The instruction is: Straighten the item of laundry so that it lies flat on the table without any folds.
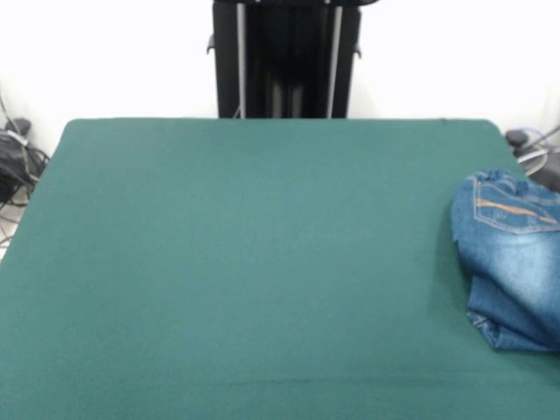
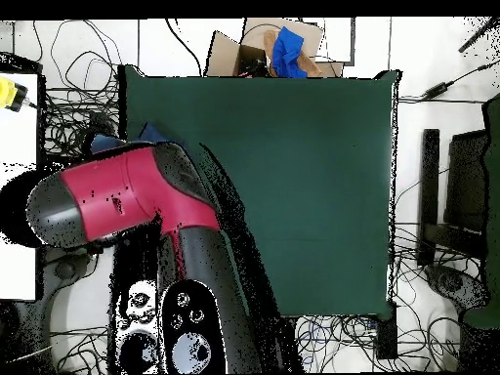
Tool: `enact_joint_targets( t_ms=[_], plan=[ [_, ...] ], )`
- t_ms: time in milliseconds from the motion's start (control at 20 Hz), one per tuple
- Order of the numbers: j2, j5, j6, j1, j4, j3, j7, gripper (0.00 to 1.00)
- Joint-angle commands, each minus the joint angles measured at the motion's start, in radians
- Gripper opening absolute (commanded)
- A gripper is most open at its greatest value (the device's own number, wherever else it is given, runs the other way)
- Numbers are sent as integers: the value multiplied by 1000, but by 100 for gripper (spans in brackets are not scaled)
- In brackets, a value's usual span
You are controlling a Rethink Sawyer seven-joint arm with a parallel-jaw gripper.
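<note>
At table (image 1: pixel 245 262) edge, bunched jeans (image 1: pixel 510 258), gripper unseen

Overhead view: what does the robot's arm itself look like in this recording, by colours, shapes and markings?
The arm is bulky and rounded: a crimson shell with a grey domed cap at one end, joined to a black, tube-like link. Near the base sits a black panel with round white-ringed controls. The gripper shows in neither view.

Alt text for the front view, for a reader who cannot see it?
A small pair of blue jeans lies bunched and folded at the right edge of a large green table, partly cut off by the picture's edge. The robot's black pedestal stands behind the table; no claw shows.
</note>
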Motion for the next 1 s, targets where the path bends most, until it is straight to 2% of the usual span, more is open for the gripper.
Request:
enact_joint_targets(
  t_ms=[50,400,700,1000],
  plan=[
    [103,-46,-93,-104,92,107,-245,0],
    [182,-163,-366,-208,200,144,-220,0],
    [123,-214,-459,-240,318,125,-130,0],
    [49,-197,-535,-330,466,162,-107,0]
  ],
)
